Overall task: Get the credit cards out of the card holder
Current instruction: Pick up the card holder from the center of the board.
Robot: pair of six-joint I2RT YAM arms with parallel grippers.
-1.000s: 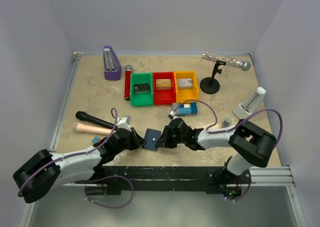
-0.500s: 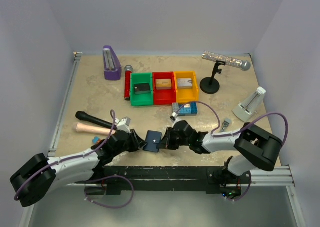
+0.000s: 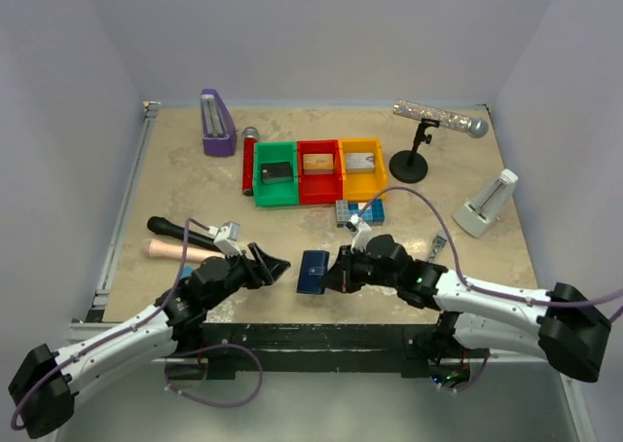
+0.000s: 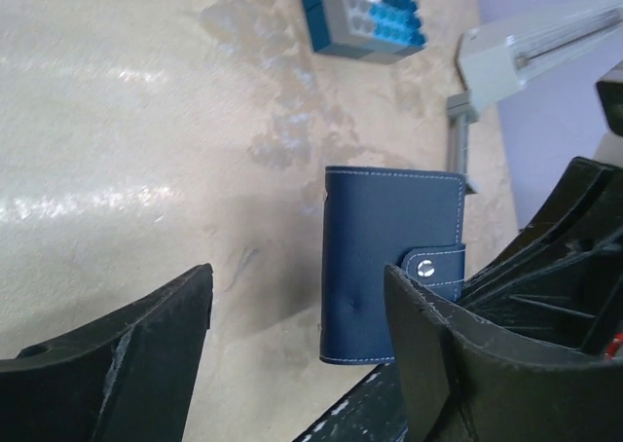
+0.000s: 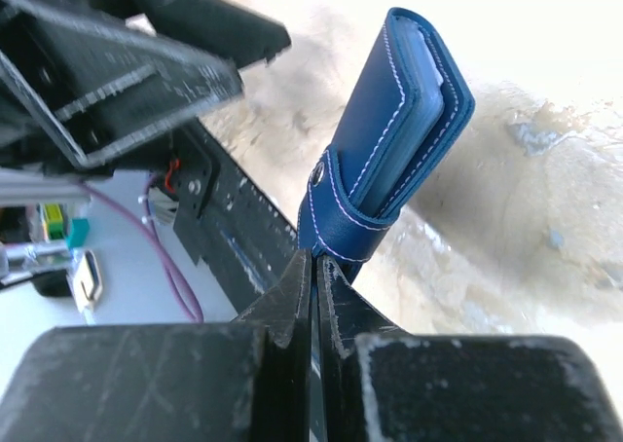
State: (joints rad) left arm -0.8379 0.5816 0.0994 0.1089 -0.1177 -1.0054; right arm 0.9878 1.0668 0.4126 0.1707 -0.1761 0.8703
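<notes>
The right gripper's (image 5: 311, 267) jaws are pinched tight on the snap-tab edge of the navy card holder (image 5: 389, 140), which is snapped closed and tilted up on edge. Just left of the card holder, the left gripper (image 4: 297, 272) gapes wide, touching nothing. Beyond the card holder lies the blue brick plate (image 3: 360, 211). Farther beyond sit the green, red and yellow bins (image 3: 318, 174).

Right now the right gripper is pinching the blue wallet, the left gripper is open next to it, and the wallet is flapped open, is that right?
Not quite. The wallet is folded shut with its snap tab fastened, as the left wrist view shows. The rest is right: the right gripper pinches its edge and the left gripper is open next to it.
</notes>
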